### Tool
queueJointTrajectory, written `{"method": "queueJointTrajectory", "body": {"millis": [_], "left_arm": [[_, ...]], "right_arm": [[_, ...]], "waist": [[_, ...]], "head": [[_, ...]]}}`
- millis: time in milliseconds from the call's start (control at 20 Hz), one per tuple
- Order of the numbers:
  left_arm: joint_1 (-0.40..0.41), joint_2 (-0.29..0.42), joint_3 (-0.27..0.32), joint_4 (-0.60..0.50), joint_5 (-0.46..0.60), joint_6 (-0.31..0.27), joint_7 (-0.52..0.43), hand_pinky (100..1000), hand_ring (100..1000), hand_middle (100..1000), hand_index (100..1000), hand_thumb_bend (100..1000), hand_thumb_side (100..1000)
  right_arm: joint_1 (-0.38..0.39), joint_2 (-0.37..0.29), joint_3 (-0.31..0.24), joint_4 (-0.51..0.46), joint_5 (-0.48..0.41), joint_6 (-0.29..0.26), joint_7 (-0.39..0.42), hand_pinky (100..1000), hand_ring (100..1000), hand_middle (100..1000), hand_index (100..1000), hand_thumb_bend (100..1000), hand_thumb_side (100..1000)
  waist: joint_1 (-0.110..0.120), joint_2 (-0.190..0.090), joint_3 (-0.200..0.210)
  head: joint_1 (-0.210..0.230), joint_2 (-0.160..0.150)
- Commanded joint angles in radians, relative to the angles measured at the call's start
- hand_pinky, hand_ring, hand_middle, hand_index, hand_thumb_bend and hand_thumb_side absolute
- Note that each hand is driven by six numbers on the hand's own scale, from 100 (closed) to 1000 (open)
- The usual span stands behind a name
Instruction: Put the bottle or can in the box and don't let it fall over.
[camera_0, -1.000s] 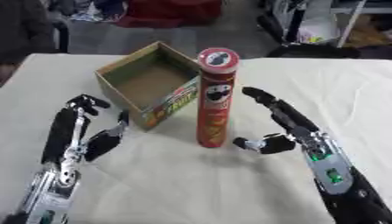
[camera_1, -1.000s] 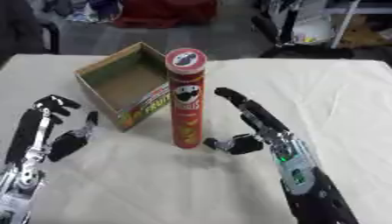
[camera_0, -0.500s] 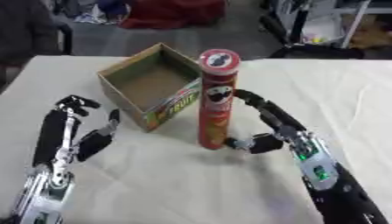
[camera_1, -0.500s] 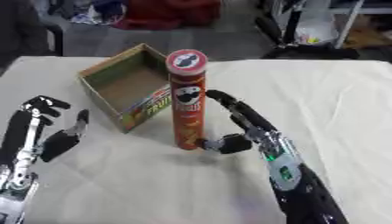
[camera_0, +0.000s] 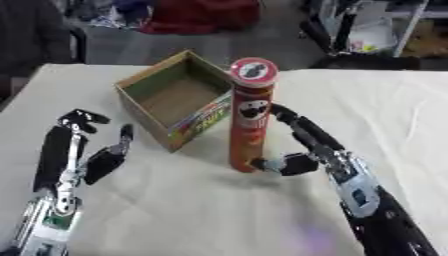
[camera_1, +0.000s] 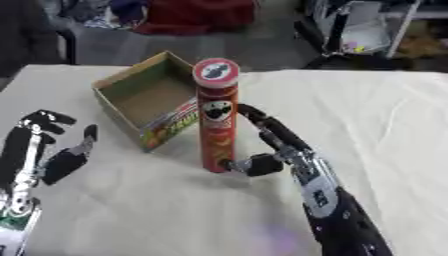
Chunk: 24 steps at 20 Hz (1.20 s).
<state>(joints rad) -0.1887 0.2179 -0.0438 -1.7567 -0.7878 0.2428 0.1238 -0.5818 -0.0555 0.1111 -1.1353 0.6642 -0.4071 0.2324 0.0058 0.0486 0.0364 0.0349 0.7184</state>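
A pale cream cloth covers the worktop (camera_0: 175, 210), lying smooth with faint creases toward the right side. Beyond its far edge the room is cluttered: a red heap (camera_0: 201, 15) on a grey floor at 12 o'clock, a dark shape at 10 o'clock, and metal shelving with a white bag (camera_0: 372, 32) at 1 o'clock.

Near the middle of the cloth a tall red crisp can (camera_0: 249, 117) stands upright, its round lid facing up. Just beside it, at its 10 o'clock, sits an open cardboard box (camera_0: 175, 102) with a printed side panel, turned corner-on; the can looks to be touching or nearly touching the box's right corner, outside it.

The right hand (camera_0: 293, 150) reaches in from 5 o'clock, its fingers curved at the can's right side and its thumb bent toward the can's base, spread rather than closed round it. The left hand (camera_0: 83, 150) rests at 8 o'clock, close to the box's left side, fingers curled and pointing toward it.
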Motion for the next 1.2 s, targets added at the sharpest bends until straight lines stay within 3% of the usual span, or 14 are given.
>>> {"method": "queueJointTrajectory", "body": {"millis": [50, 700, 1200], "left_arm": [[-0.027, 0.013, 0.014, -0.009, -0.005, -0.002, -0.012, 556, 608, 626, 654, 324, 539], [-0.076, 0.009, 0.045, -0.015, -0.069, 0.004, -0.076, 554, 593, 613, 641, 337, 576], [-0.073, -0.006, 0.067, -0.053, -0.156, 0.033, -0.162, 556, 591, 612, 636, 352, 604]], "right_arm": [[-0.025, 0.004, -0.014, 0.004, -0.009, 0.009, -0.022, 947, 1000, 1000, 1000, 544, 410], [-0.043, 0.037, -0.036, 0.055, -0.084, 0.03, -0.057, 942, 1000, 1000, 1000, 531, 415], [-0.055, 0.046, -0.039, 0.091, -0.137, 0.016, -0.021, 942, 1000, 1000, 1000, 524, 417]], "waist": [[0.016, -0.015, 0.001], [0.021, -0.005, 0.01], [0.026, -0.004, 0.016]], "head": [[-0.003, -0.011], [-0.009, -0.01], [-0.014, -0.009]]}}
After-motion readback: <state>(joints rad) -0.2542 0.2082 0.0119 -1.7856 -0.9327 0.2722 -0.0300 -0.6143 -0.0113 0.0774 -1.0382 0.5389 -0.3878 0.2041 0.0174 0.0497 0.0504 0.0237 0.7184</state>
